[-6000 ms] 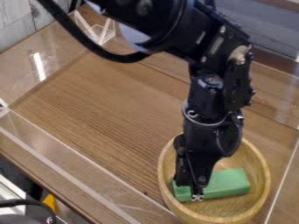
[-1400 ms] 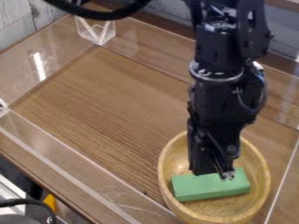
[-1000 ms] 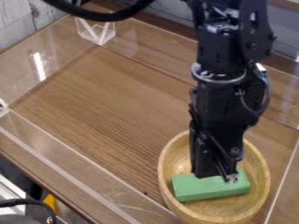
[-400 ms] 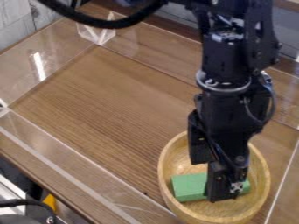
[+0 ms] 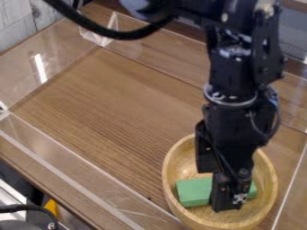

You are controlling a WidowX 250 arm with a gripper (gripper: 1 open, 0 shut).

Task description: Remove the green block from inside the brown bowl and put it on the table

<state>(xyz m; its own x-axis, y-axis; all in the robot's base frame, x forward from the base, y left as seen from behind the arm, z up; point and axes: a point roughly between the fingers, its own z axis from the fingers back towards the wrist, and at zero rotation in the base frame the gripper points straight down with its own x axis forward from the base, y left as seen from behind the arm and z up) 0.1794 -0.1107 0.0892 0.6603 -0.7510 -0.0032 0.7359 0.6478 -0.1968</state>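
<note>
Straddling the green block (image 5: 198,190) with jaws spread wide, the gripper (image 5: 225,187) stands inside the brown bowl (image 5: 267,208); bare table (image 5: 108,99) stretches left toward the acrylic wall (image 5: 36,54).

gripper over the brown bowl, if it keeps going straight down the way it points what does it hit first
Most likely the green block lying in the brown bowl. The gripper points almost straight down with its jaws open, right at the block. From this one view, depth is hard to judge; it may already touch it.

block (image 5: 196,190) in bowl (image 5: 180,164) | bowl on table (image 5: 108,108), near-right
</note>
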